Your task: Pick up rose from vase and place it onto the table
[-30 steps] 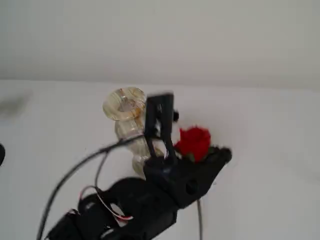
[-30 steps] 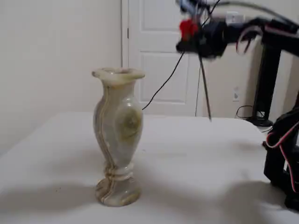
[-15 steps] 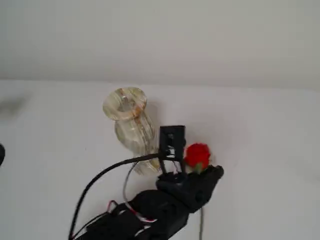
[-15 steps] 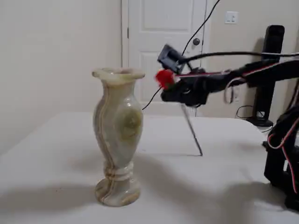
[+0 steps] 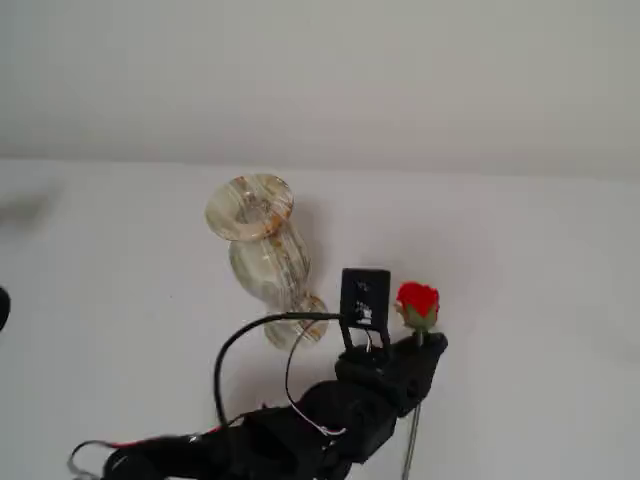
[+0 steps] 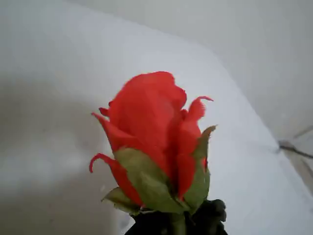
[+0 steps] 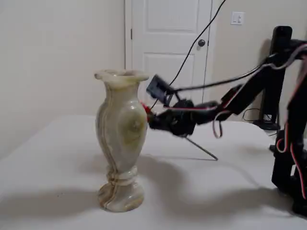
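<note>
Gripper (image 5: 418, 352) closed on the rose (image 5: 417, 303), fingers clamped round the stem just below the bloom; in the wrist view the dark finger tips (image 6: 215, 211) sit right under the green sepals and the red bloom (image 6: 155, 137) fills the middle of the frame. Rose is out of the vase and held in the air above the table (image 5: 540, 300). In a fixed view from above, the bloom stands just past the gripper's far end, and the thin grey-green stem (image 5: 410, 445) runs out the near side of the gripper toward the bottom edge. In a fixed view from the side, only a sliver of red (image 7: 146, 109) shows beside the vase's shoulder; the stem (image 7: 201, 149) slants down and to the right from the gripper (image 7: 154, 120), its end close to the table (image 7: 57, 167), contact not clear. Vase (image 7: 121, 139) upright on the table, left of the gripper in that side view and nearer the camera; from above the vase (image 5: 262, 255) lies up and to the left of the gripper, apart from it. Small black camera module (image 5: 365, 297) mounted on the wrist, black cable (image 5: 225, 360) looping back along the arm (image 5: 300, 430). White door (image 7: 168, 48) behind in the side view.
</note>
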